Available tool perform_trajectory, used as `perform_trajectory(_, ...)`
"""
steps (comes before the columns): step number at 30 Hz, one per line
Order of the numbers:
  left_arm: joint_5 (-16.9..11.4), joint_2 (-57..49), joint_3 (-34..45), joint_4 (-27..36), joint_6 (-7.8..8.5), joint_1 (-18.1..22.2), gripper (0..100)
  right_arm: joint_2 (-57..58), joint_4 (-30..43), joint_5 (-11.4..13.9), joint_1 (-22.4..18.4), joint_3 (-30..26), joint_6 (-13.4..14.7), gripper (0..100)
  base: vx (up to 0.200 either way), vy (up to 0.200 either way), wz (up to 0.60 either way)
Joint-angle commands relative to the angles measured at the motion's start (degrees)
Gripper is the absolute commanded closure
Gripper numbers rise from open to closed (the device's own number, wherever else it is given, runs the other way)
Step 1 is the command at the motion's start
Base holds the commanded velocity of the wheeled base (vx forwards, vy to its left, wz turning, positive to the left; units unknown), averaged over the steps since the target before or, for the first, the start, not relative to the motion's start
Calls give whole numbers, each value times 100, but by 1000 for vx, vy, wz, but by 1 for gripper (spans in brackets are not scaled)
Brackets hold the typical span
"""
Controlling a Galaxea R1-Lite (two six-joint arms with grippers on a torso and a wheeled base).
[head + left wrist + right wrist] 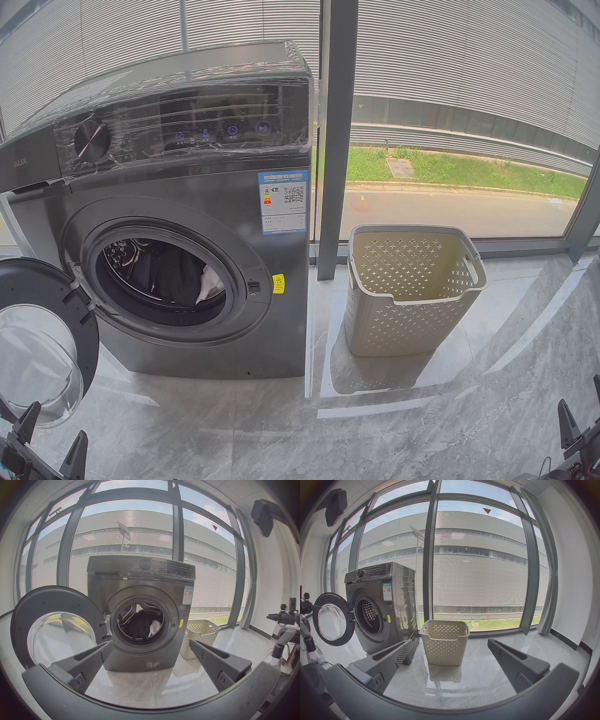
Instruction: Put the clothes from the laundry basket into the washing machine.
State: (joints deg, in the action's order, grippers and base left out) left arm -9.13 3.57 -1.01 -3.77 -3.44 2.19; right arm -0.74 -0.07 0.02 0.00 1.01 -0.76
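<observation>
The clothes, a dark heap with a white piece at its right edge, lie inside the drum of the washing machine, which stands on the left against the window. Its round door hangs wide open, swung out to the near left. The laundry basket stands just right of the machine, on the floor. No cloth shows in it, though its near wall hides the very bottom.

The loading looks done or close to it. The main risk is the white piece: it sits close to the drum's mouth, and if the door were shut on it the cloth could catch in the seal. The open door is also near the left arm, so a careless swing could knock it. A garment hidden low in the basket could be missed.

The left gripper is low at the near left, its jaws spread wide, holding and touching nothing. The right gripper, at the near right, is just as wide and empty.
</observation>
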Motion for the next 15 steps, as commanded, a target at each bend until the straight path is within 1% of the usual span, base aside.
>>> perform_trajectory(1,-1,38,101,-1,1,0,0,48,-1,6,0,-92,-4,0,0,-200,0)
perform_trajectory(15,-1,38,101,-1,10,0,0,48,-1,6,0,-92,-4,0,0,-200,0)
